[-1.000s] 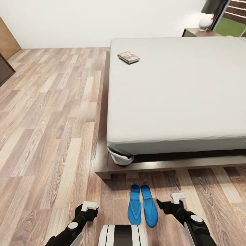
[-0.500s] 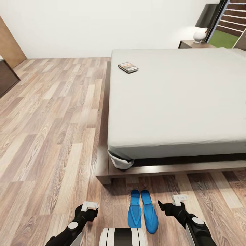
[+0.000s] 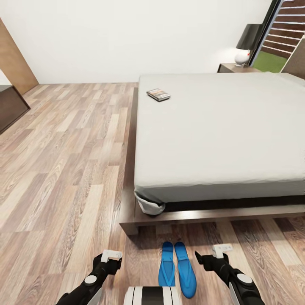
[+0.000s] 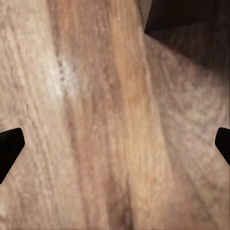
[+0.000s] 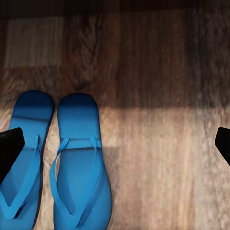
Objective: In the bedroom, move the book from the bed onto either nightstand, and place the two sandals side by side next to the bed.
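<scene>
The two sandals [image 3: 177, 272] are lying side by side on the wood-plank floor [image 3: 63, 169], just in front of the foot of the bed [image 3: 220, 131], at about 6 o'clock in the head view. In the right wrist view both sandals [image 5: 60, 163] are showing their straps, and they are touching or almost touching along their inner edges. The book [image 3: 159, 94] is resting on the pale mattress near its far left corner, at about 12 o'clock, well apart from the sandals. A nightstand [image 3: 232, 67] is standing beyond the far right side of the bed, at about 1 o'clock, and a lamp [image 3: 245, 46] with a dark shade is sitting on it. The left gripper [image 3: 111, 259] is hanging over bare floor at 7 o'clock, its jaws released and holding nothing. The right gripper [image 3: 212, 256] is hanging at 5 o'clock, just beside the sandals, its jaws also spread wide and empty.
</scene>
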Tool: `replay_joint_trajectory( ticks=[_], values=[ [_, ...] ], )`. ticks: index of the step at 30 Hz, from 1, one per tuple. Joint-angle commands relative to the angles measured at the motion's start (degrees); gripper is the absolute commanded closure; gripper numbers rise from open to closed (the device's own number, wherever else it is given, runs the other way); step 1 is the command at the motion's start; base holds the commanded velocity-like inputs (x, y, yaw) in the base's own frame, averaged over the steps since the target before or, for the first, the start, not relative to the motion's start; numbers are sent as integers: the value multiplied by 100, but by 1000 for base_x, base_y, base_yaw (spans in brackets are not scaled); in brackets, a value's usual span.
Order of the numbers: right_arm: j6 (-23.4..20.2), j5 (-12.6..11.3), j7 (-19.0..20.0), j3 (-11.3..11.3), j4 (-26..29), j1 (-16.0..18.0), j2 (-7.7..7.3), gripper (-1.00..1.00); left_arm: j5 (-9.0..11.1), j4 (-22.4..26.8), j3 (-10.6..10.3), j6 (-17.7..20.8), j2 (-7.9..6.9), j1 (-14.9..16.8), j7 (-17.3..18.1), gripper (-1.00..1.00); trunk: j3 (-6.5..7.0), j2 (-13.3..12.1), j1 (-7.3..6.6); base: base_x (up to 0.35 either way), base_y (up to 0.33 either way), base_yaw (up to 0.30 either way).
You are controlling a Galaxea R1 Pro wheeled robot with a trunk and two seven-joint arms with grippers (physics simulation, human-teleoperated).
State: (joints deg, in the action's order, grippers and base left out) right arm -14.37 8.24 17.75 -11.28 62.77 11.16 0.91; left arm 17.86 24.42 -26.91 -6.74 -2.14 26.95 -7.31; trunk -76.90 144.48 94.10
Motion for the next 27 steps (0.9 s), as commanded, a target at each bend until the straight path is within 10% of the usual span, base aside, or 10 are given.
replay_joint_trajectory(
  ticks=[1, 27],
  values=[
    [-10, 61, 54, -25, 2, 2, 10, -100, 42, 2, -49, -17, -6, 3, -36, -100, 19, 0, -3, 0, 0, 0],
    [43, 71, 56, -64, -520, -2, -53, -100, 65, -832, -32, 3, -6, 11, -4, -100, 595, -35, -70, 0, 0, 0]
  ],
)
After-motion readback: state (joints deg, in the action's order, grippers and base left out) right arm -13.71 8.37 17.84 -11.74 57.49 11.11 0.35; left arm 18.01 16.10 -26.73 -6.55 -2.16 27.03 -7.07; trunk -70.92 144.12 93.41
